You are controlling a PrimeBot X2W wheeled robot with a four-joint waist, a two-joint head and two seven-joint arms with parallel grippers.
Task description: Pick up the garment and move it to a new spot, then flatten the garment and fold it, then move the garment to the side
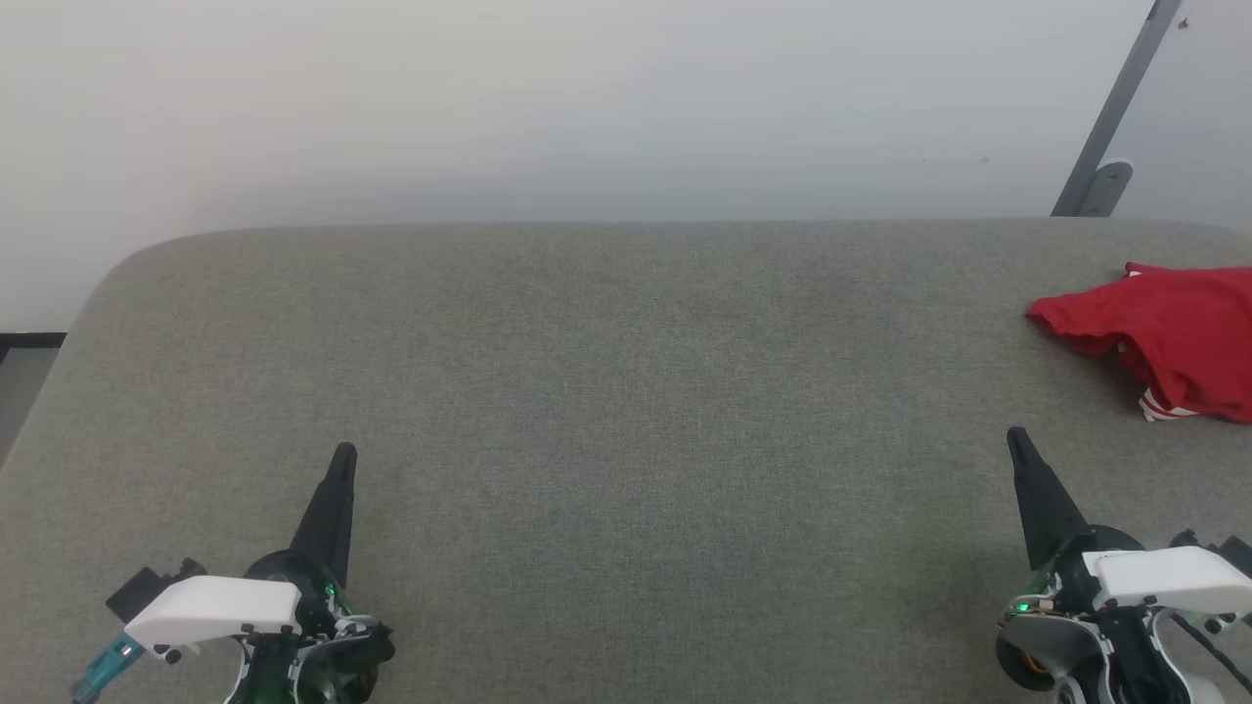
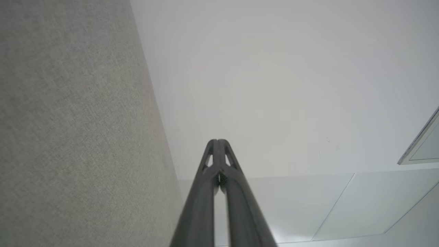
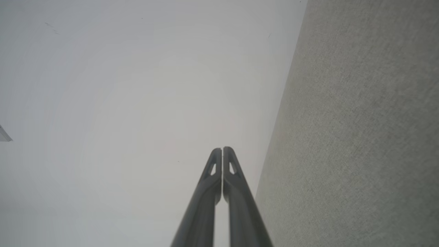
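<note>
The garment (image 1: 1169,332) lies crumpled at the far right of the grey fabric-covered table (image 1: 606,391), red with a bit of red-and-white stripe trim at its near edge; part of it runs off the head view's right side. My left gripper (image 1: 342,455) is held up above the table at the lower left, shut and holding nothing, as its tips (image 2: 217,141) touch in the left wrist view. My right gripper (image 1: 1015,436) sits at the lower right, shut and holding nothing, a short way in front of and to the left of the garment; its tips (image 3: 222,149) meet in the right wrist view.
A pale wall (image 1: 587,98) rises behind the table's far edge. A grey metal bracket (image 1: 1110,147) leans against the wall at the back right. The table's left corner is rounded, with dark floor (image 1: 24,381) beyond it.
</note>
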